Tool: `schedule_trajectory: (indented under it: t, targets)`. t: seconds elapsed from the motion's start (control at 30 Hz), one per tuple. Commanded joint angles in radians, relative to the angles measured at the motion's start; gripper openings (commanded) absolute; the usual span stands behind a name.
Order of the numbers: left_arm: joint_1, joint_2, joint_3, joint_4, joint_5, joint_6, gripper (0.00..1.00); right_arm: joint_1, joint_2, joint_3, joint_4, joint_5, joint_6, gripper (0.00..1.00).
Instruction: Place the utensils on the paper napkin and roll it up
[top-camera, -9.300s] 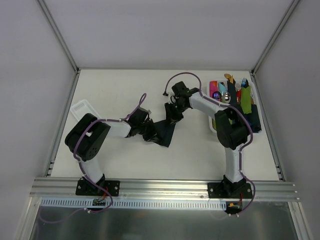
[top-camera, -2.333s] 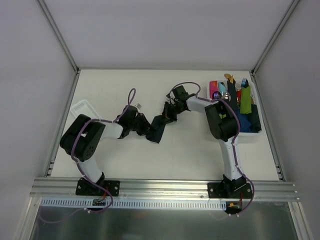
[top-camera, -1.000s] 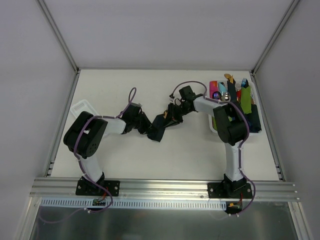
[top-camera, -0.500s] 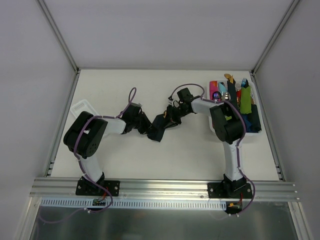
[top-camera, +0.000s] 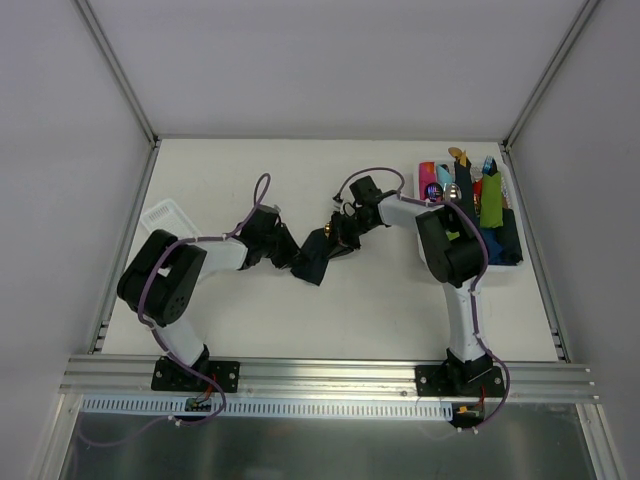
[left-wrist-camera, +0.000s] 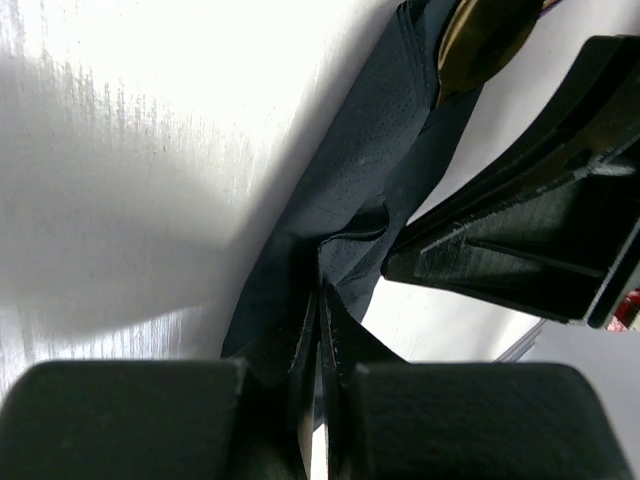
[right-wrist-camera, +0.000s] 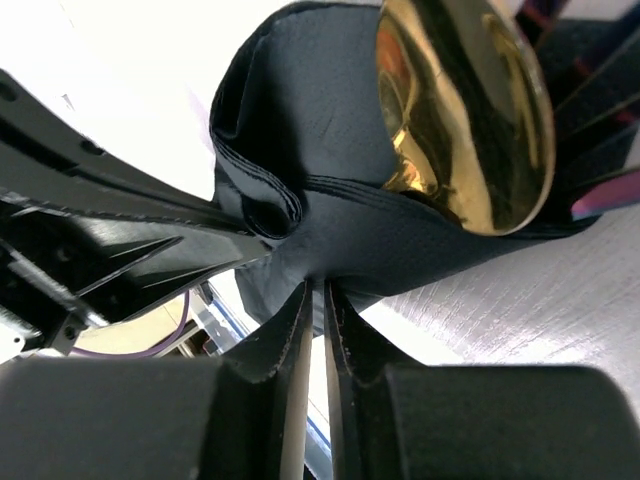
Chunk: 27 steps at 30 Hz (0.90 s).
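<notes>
The dark navy paper napkin (top-camera: 312, 262) lies bunched into a narrow fold mid-table, wrapped round the utensils. The spoon's gold bowl (right-wrist-camera: 460, 110) pokes out of its far end and also shows in the left wrist view (left-wrist-camera: 482, 28). A bluish-purple tip (right-wrist-camera: 603, 205) beside the bowl may be the fork; the rest of it is hidden. My left gripper (top-camera: 298, 258) is shut on a napkin fold (left-wrist-camera: 330, 200) at the lower left end. My right gripper (top-camera: 336, 238) is shut on the napkin (right-wrist-camera: 320, 130) from the opposite side, near the spoon bowl. The two grippers almost touch.
A white tray (top-camera: 507, 266) at the right holds several green, pink and dark rolled bundles with cutlery tips. A white ribbed container (top-camera: 165, 215) sits at the left behind my left arm. Metal frame rails edge the table.
Both grippers have kept their hold on the napkin. My right gripper has shifted slightly left toward the left one, and the napkin looks about as wide as before.
</notes>
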Motion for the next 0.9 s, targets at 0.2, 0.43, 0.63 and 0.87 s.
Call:
schedule_trajectory:
  t: [0.2,0.43,0.63,0.87]
  targets:
    - [-0.03,-0.075,-0.02,0.06,0.043,-0.005,0.0,0.019,0.035,0.031,-0.08,0.109,-0.041,0.11]
    - [-0.053,-0.04,-0.039,0.203,0.1,-0.074,0.0,0.022,0.034,0.035,-0.086,0.122,-0.041,0.11]
    - [-0.058,-0.021,-0.145,0.485,0.138,-0.229,0.0,0.024,0.032,0.037,-0.091,0.128,-0.038,0.11]
    - [-0.061,0.098,-0.246,0.853,0.154,-0.421,0.0,0.022,0.029,0.037,-0.094,0.138,-0.034,0.1]
